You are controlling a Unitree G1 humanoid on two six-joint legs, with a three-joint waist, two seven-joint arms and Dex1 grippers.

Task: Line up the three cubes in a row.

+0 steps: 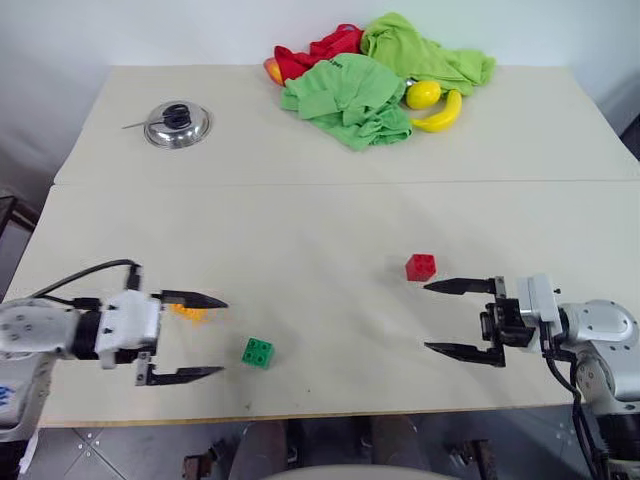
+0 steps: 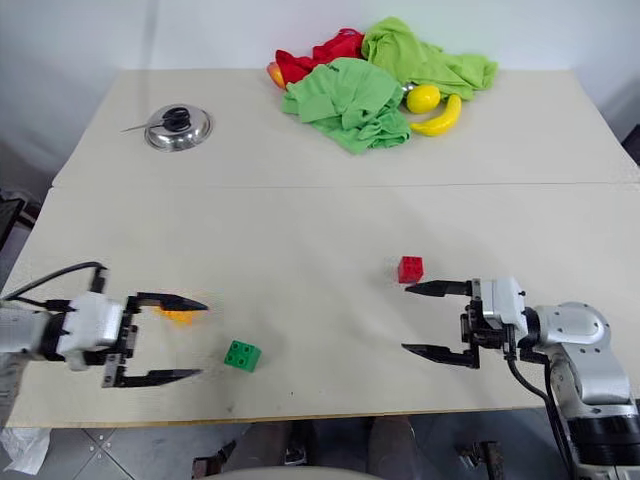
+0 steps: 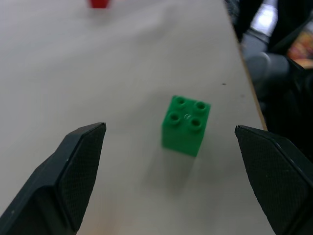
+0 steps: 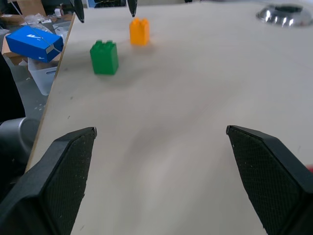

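Note:
Three cubes lie apart on the near half of the table (image 1: 320,225). The orange-yellow cube (image 1: 187,313) sits at the left, partly behind the far finger of my left gripper (image 1: 223,336), which is open and empty. A little right of that gripper's fingertips, near the front edge, stands the green cube (image 1: 257,352), seen studs-up in the left wrist view (image 3: 186,126). The red cube (image 1: 420,267) rests just beyond the far finger of my right gripper (image 1: 427,317), also open and empty. The right wrist view looks across the table at the green cube (image 4: 104,57) and orange-yellow cube (image 4: 139,31).
At the back of the table lie green cloths (image 1: 350,98), a red cloth (image 1: 320,52), a lemon (image 1: 423,94) and a banana (image 1: 440,113). A metal pot lid (image 1: 177,125) sits at the back left. A blue box (image 4: 34,41) lies off the table's front edge.

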